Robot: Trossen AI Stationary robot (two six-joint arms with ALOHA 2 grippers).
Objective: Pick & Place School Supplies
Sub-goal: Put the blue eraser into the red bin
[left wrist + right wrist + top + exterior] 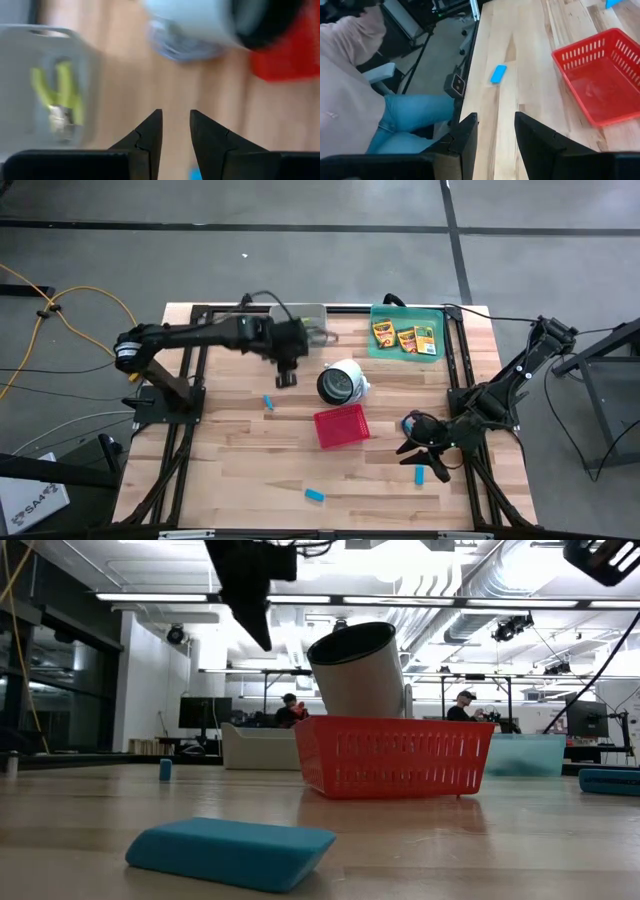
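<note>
Nearest to you in the low view lies a blue block flat on the worktop, and from above you can see it as the one close to the front edge. A second blue block lies just beside the right tool, which is raised over the right side of the worktop; in its own wrist view the right tool has its fingers spread a little with nothing between them (a person in jeans and a pale top sits past the worktop edge in that view).

Further in, at the middle, you find the red basket, and touching its far corner the white cylinder, tipped so its dark mouth faces up toward the overhead camera. A third blue block lies left of the basket, well apart from it.

Just beyond that block hangs the left tool, raised above the worktop; in its wrist view the left tool shows its fingers slightly apart and empty.

At the far edge you see the grey bin with the yellow-green pliers lying inside it, and to its right the green tray holding three crayon boxes side by side.
</note>
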